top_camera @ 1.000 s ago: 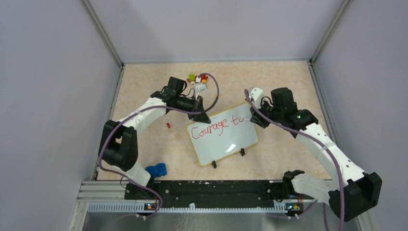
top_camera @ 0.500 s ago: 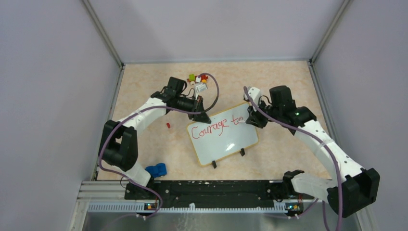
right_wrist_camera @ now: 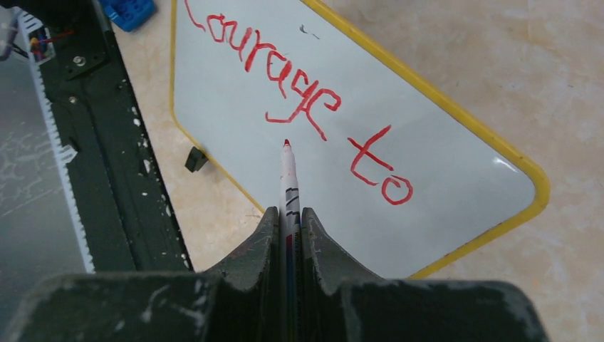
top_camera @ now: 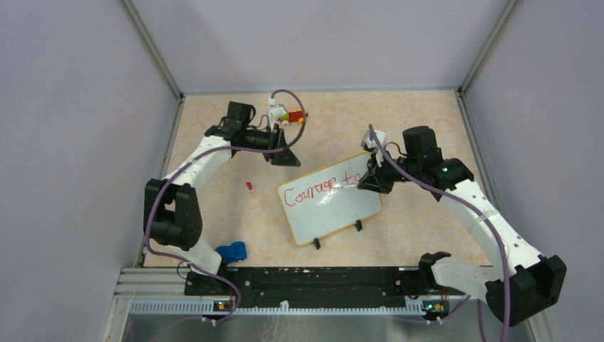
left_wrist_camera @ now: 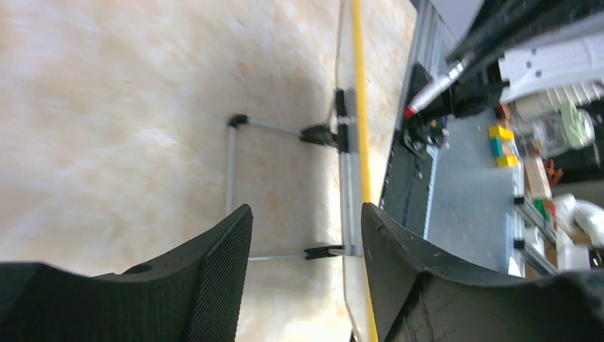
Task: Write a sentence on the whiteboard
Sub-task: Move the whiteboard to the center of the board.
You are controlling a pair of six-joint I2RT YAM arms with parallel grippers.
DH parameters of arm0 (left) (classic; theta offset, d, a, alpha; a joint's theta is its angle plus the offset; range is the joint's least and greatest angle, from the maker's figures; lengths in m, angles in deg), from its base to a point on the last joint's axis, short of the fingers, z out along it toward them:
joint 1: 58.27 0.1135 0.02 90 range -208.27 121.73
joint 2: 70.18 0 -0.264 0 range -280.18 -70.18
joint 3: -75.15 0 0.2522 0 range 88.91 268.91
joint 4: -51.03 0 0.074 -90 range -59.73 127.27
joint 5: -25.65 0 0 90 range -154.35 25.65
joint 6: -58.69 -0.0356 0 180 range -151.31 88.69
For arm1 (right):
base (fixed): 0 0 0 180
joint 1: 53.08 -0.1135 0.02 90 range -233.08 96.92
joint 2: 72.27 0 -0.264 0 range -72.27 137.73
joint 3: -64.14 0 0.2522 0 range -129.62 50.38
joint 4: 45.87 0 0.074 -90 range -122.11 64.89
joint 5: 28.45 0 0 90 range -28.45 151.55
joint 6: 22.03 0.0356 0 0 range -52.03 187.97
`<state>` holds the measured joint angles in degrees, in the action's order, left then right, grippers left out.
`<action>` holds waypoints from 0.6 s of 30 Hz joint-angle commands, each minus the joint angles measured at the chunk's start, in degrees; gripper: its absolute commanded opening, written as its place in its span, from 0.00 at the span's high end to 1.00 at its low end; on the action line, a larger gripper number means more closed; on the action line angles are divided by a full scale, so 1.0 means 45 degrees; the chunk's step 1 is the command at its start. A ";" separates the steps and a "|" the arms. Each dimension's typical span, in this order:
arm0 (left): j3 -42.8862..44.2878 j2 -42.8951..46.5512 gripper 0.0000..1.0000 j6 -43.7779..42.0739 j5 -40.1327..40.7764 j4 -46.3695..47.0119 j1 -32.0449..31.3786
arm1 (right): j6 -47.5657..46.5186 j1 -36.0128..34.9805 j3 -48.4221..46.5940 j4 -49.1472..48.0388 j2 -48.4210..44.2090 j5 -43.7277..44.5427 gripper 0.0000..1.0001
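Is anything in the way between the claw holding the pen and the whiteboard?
Nothing visible is. The right claw grips the red marker, and its tip points at bare whiteboard just below the red words "Courage to", with no object between.

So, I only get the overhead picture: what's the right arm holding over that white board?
Observer: The right wrist camera shows a red-tipped marker clamped in the right gripper, aimed at the whiteboard.
Operator: Is it writing?
Observer: Its tip sits near the tail of the g in the red words "Courage to"; whether it touches, I cannot tell.
Operator: And the left arm?
Observer: The left gripper is open and empty, facing a wire stand clipped to the board's back.
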<state>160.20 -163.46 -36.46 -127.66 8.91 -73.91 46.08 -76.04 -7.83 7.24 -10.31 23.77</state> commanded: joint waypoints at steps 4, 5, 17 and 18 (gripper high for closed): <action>0.0794 -0.0322 0.42 -0.0234 0.0619 0.0779 0.1450 | 0.0189 0.0200 -0.0845 0.0017 -0.0215 -0.2828 1.00; 0.0789 -0.0715 0.44 -0.0491 0.0539 0.0670 0.1325 | 0.0086 0.0200 -0.0881 0.0119 -0.0201 -0.3144 1.00; 0.0302 -0.4446 0.67 -0.1602 -0.0358 -0.0186 -0.2901 | -0.0463 0.0200 -0.1023 0.0762 0.0052 -0.3733 1.00; 0.0178 -0.4611 0.69 -0.1460 -0.0471 0.0017 -0.3120 | -0.0474 0.0198 -0.1032 0.0798 0.0104 -0.3719 1.00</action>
<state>162.08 -183.00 -42.67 -125.43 7.05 -85.10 45.80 -75.78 -9.71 10.06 -10.25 9.39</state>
